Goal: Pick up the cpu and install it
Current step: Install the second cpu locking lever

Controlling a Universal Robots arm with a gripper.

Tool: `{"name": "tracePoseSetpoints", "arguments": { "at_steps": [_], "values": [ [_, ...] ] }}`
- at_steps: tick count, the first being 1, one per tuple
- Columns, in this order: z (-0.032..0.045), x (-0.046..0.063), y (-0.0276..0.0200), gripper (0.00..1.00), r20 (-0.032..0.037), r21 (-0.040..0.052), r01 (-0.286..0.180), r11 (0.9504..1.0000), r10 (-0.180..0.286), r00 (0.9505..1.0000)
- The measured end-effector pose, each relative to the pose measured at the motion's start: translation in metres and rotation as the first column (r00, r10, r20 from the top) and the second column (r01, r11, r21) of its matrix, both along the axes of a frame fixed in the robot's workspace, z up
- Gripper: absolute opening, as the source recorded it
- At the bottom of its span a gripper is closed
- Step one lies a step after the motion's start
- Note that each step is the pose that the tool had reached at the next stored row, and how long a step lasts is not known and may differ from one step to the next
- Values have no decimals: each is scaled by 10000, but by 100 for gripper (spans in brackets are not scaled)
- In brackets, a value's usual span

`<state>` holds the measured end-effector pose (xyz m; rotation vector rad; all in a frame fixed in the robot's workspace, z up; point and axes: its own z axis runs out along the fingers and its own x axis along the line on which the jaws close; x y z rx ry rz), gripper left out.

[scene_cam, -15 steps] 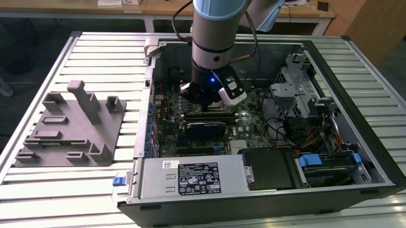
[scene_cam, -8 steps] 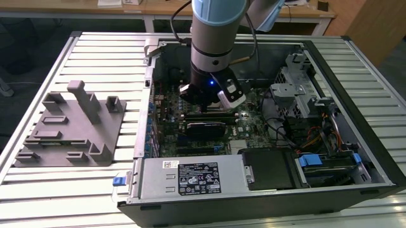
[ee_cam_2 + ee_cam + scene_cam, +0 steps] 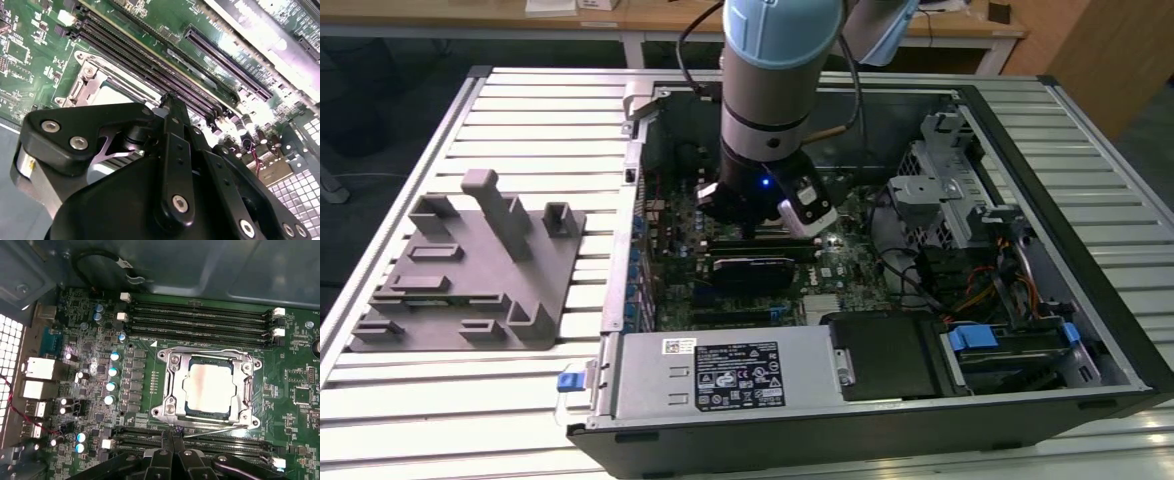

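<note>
CPU: we see the flat square silvery-topped cpu (image 3: 208, 388) lying face-up, seated square in the metal-framed socket (image 3: 170, 360).
Pincer: the black gripper (image 3: 172, 432) is closed and empty, just beside the socket's edge.

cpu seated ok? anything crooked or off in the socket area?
Nothing stands out. In the first wrist view the cpu lies flat and square inside the socket frame, edges parallel to it, with the gripper beside it.

Open computer case (image 3: 1107, 330) on slatted bench (image 3: 520, 110); grey fixture block (image 3: 467, 275) well apart from claw (image 3: 761, 215); green motherboard (image 3: 90, 365) beneath it.
</note>
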<state>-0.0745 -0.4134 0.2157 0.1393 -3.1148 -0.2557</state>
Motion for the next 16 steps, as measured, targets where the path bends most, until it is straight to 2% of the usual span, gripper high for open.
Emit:
{"name": "tracePoseSetpoints", "arguments": {
  "at_steps": [5, 9, 11, 13, 14, 16],
  "values": [
    [-32, -71, -11, 11, 0, 158, -12, 9999, 12, 10000],
    [-63, -76, -12, 11, -1, 255, -13, 9997, 13, 10000],
    [-74, -75, -11, 11, 0, 415, -13, 9991, 13, 10000],
    [-81, -76, -13, 11, 0, 659, -13, 9978, 13, 10000],
    [-87, -75, -15, 11, 0, 745, -13, 9972, 13, 10000],
    [-95, -75, -27, 11, 1, 794, -13, 9968, 12, 10000]
  ]
}}
